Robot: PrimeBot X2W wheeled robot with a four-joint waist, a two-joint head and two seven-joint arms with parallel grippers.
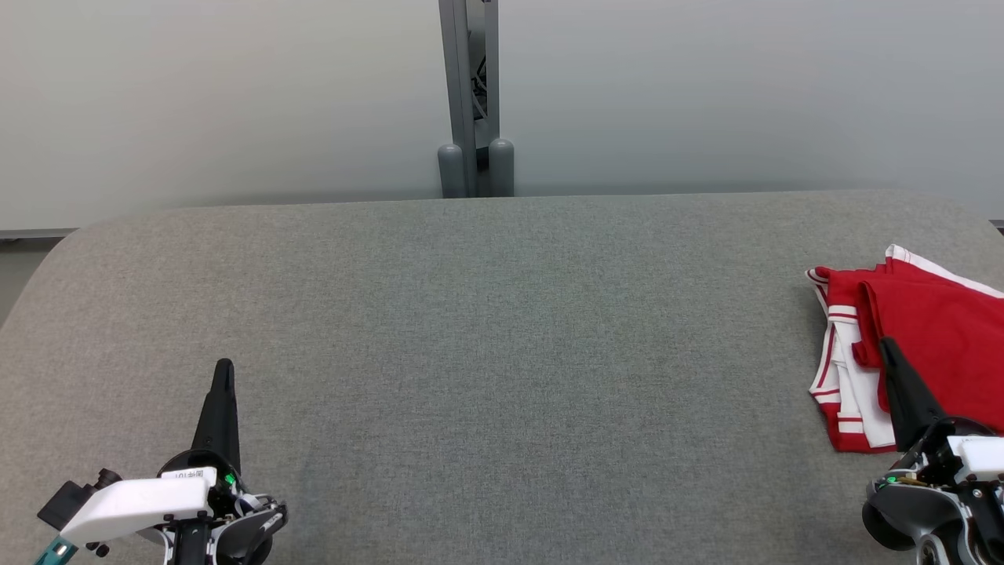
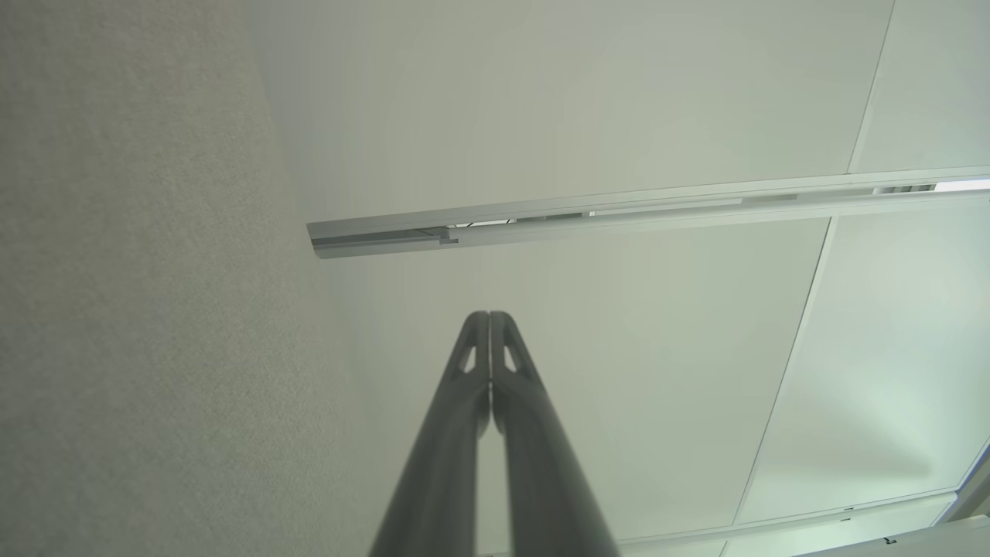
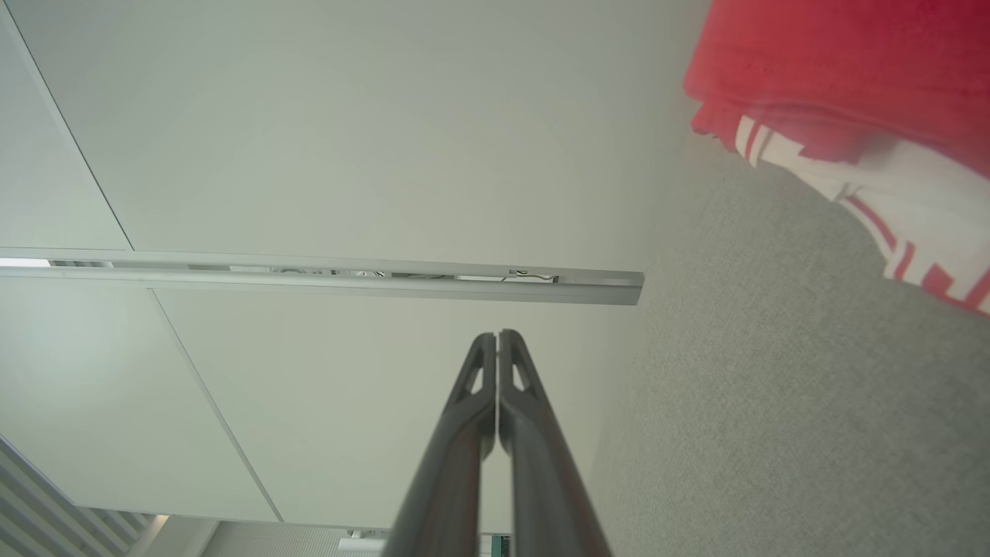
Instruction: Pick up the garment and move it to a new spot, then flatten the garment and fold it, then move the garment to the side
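So the garment [image 1: 933,329] is a red fabric piece with white panels and thin red stripes along the trim. It's folded into a fairly tidy stack, red layers on top and the white striped part poking out on the side toward the table's middle. It sits at the far right edge of the grey cloth-covered table [image 1: 502,314] and runs off the head view.

The right gripper [image 1: 887,346], two long dark fingers on a black-and-white wrist, is at the near right. In the head view its tip overlaps the garment's near left part, but I can't tell if it's actually touching. In the right wrist view the garment [image 3: 835,70] is off to one side of the right gripper [image 3: 497,338], which points at the pale wall.

Both pairs of jaws are pressed together with nothing between them. The left gripper [image 1: 224,369] is well apart from the garment, over bare table at the near left, and its wrist view shows the fingers [image 2: 473,348] closed tight too.
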